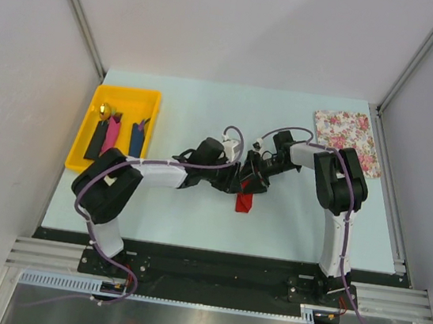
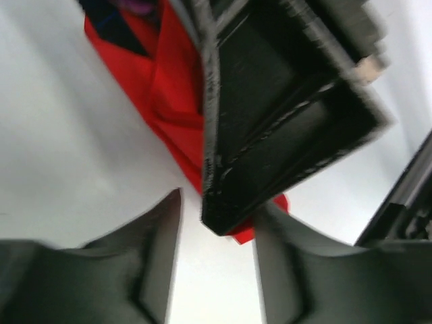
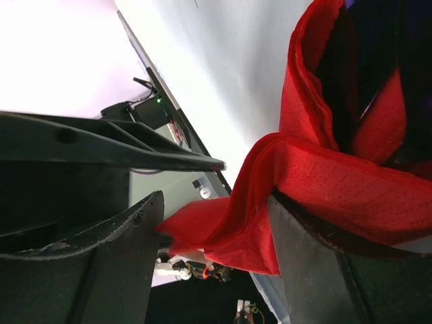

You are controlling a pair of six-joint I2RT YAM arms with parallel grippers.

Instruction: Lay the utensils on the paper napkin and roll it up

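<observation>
The paper napkin is lying bunched and folded at the centre of the table, with both arms converging over it from 9 and 3 o'clock. The left gripper is hovering with its jaws spread and between them the red napkin and the tip of the other arm's finger. The right gripper is likewise standing open, the red paper draping over one finger and spilling into the gap rather than being pinched. Something dark is showing inside the fold, too hidden to identify. Several utensils and folded cloths are sitting in the yellow tray at 10 o'clock, well apart from the napkin, so the loading step appears not yet done; the sheet will likely need flattening first. A flowered sheet is lying at 2 o'clock. Open surface is stretching toward 6 o'clock, though the two wrists are crowding each other closely.
</observation>
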